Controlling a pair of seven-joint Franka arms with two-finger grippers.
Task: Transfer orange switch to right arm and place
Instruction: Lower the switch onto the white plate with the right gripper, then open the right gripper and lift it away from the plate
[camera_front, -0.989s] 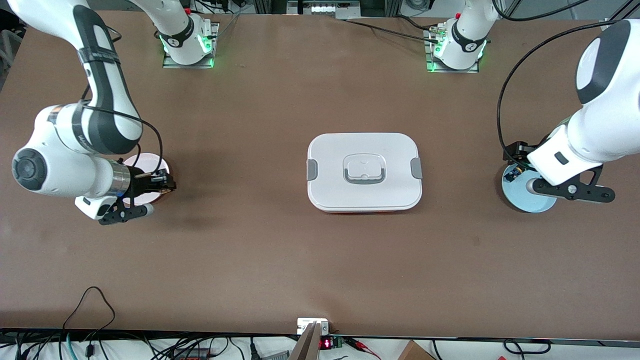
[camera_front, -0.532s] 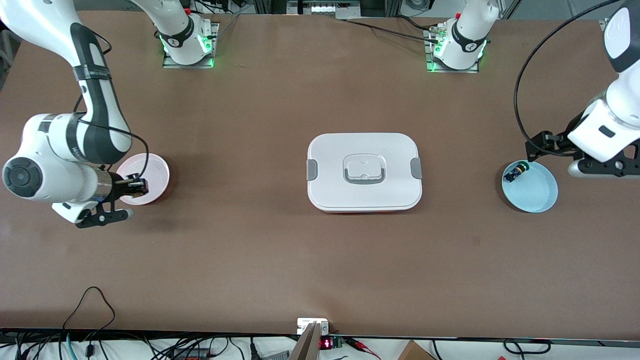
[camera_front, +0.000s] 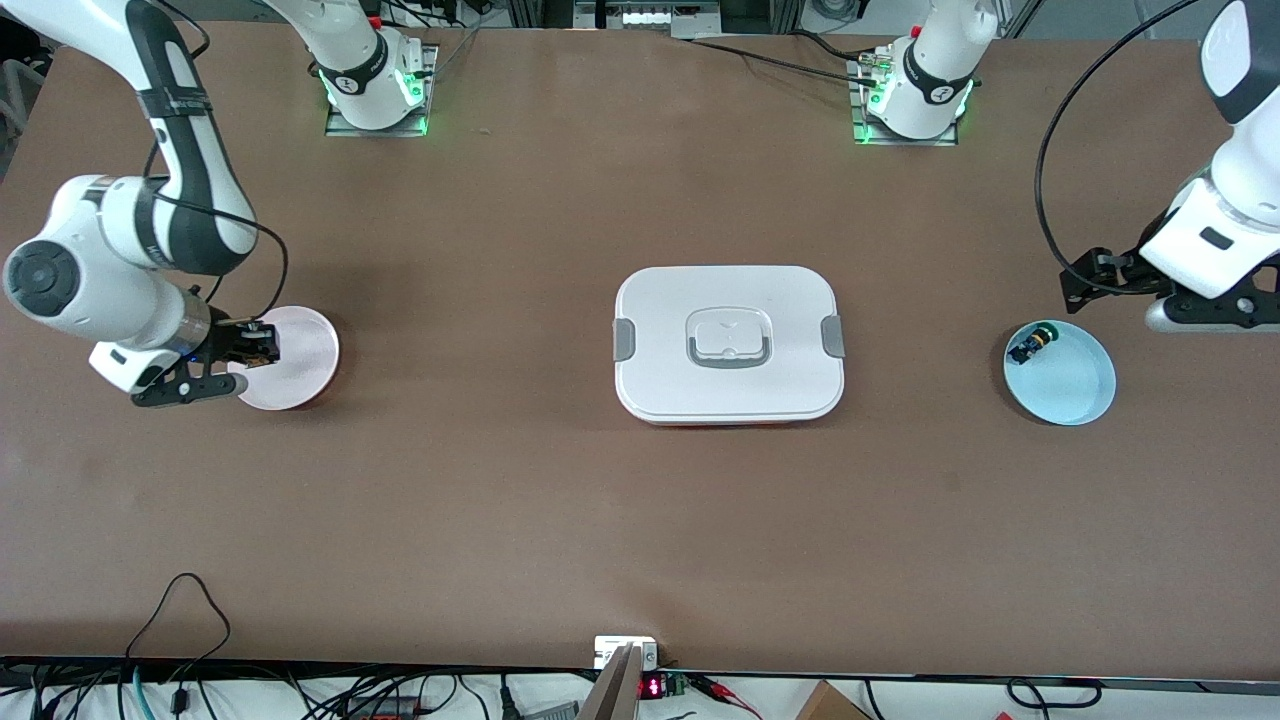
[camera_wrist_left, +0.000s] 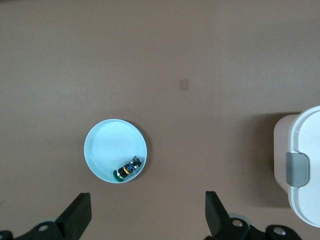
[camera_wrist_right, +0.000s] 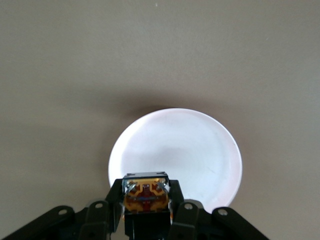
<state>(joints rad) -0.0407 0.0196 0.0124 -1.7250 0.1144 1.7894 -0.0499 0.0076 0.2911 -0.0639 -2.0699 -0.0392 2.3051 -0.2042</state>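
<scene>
My right gripper (camera_front: 262, 345) is shut on the orange switch (camera_wrist_right: 145, 196), whose tan-orange block end shows between the black fingers (camera_wrist_right: 110, 202). It hangs over the edge of the pink plate (camera_front: 300, 365) toward the right arm's end of the table; the plate also shows in the right wrist view (camera_wrist_right: 185, 150). My left gripper (camera_front: 1085, 280) is open and empty, over bare table beside the light blue plate (camera_front: 1075, 390). In the left wrist view its gripper (camera_wrist_left: 147, 212) stands wide apart with nothing between the fingers.
A black switch with a green cap (camera_front: 1030, 346) lies in the blue plate, also seen in the left wrist view (camera_wrist_left: 127, 169) in that plate (camera_wrist_left: 105, 150). A white lidded box (camera_front: 728, 345) sits mid-table, its corner in the left wrist view (camera_wrist_left: 305, 160).
My right gripper has moved with the switch from over the pink plate's middle to its edge, toward the right arm's end. My left gripper has moved sideways away from the blue plate, leaving it in full view.
</scene>
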